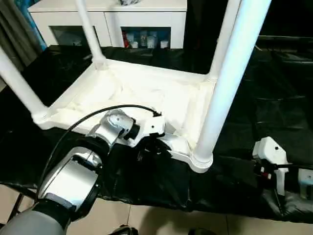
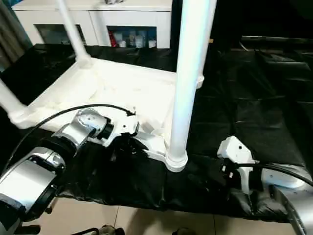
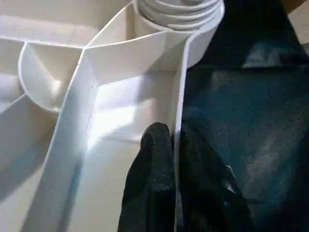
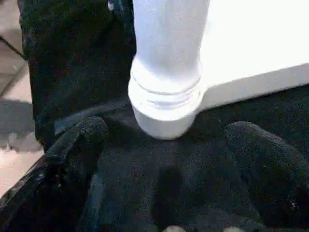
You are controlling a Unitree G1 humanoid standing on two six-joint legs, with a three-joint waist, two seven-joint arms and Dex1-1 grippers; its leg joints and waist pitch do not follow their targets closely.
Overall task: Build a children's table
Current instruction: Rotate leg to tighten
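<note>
The children's table [image 1: 146, 93] is lying upside down on a work surface draped in crinkled black sheeting [image 1: 264, 112], its ribbed underside facing up and all four white legs standing in the corner sockets. The nearest leg [image 1: 225, 83] is rising tall out of the front corner socket [image 1: 201, 159], which is sitting close to the front edge of the sheeting, while the far legs are leaning up past the top of the view.

The left gripper [image 3: 175, 159] is reaching in along the near rim of the tabletop, just beside that front socket. Its two black fingers [image 3: 153, 174] are pinching closed on the thin white rim wall [image 3: 179, 96], one finger inside the rim and one outside. A black cable [image 1: 93, 117] is arching over the silver left forearm [image 1: 73, 178].

The right gripper [image 4: 169, 145] is hovering low over the black sheeting on the other side of the same corner, its fingers spread wide and holding nothing, pointing toward the base of the nearest leg without touching it.

Behind the work surface, a white cabinet with glass doors [image 1: 142, 22] is standing against the wall, small colourful items showing behind the glass. A grey curtain [image 1: 17, 34] is hanging at the far left, and pale floor tiles [image 1: 146, 220] are showing below the front edge of the sheeting.
</note>
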